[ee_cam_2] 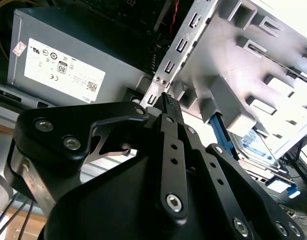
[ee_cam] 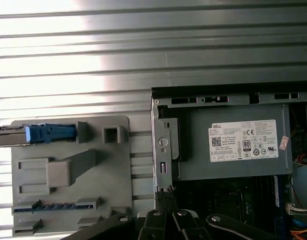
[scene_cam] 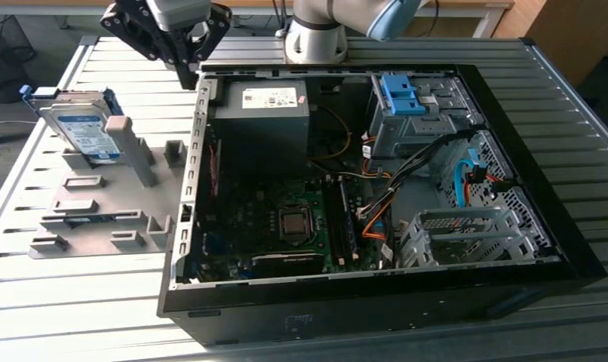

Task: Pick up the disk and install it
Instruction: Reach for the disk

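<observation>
The exterior view shows the disk (scene_cam: 78, 130) leaning upright on the grey fixture (scene_cam: 123, 192) beside the open computer case (scene_cam: 364, 317), the first wrist view its blue-railed edge from above, while the gripper (scene_cam: 188, 69), closed and empty, points down over the case's corner.

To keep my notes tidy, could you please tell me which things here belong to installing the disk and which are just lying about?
For the job: disk, standing in the grey holder; pincer, shut and empty; open computer case.
Just lying about: power supply; motherboard; orange cables.
</observation>
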You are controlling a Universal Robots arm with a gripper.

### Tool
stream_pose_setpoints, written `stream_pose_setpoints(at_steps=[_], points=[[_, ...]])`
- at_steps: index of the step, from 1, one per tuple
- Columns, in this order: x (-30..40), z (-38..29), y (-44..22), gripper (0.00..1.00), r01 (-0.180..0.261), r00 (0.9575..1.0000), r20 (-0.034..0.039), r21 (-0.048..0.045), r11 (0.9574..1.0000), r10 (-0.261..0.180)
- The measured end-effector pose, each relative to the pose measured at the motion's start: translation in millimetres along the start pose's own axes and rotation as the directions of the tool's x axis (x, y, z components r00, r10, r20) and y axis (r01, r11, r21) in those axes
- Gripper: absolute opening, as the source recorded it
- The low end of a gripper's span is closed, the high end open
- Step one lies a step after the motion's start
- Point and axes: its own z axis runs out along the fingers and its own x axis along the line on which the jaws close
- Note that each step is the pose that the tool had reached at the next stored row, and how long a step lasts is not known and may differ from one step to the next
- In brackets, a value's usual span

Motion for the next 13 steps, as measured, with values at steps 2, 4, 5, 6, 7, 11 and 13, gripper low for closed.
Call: stream_pose_setpoints(at_steps=[2, 4, 5, 6, 7, 11, 13], points=[[1.8, 0.1, -0.1, 0.11, 0.000, 1.0000, 0.0001, 0.0000, 1.0000, 0.000], [3.6, 0.2, -0.3, 0.11, 0.000, 1.0000, 0.0001, 0.0000, 1.0000, 0.000], [4.5, 0.3, -0.4, 0.11, 0.000, 1.0000, 0.0001, 0.0000, 1.0000, 0.000], [5.4, 0.4, -0.4, 0.11, 0.000, 1.0000, 0.0000, 0.0000, 1.0000, 0.000], [6.3, 0.4, -0.5, 0.11, 0.000, 1.0000, 0.0000, 0.0000, 1.0000, 0.000], [9.7, 0.6, -0.7, 0.11, 0.000, 1.0000, 0.0000, 0.0000, 1.0000, 0.000], [11.4, 0.8, -0.9, 0.11, 0.000, 1.0000, 0.0000, 0.0000, 1.0000, 0.000]])
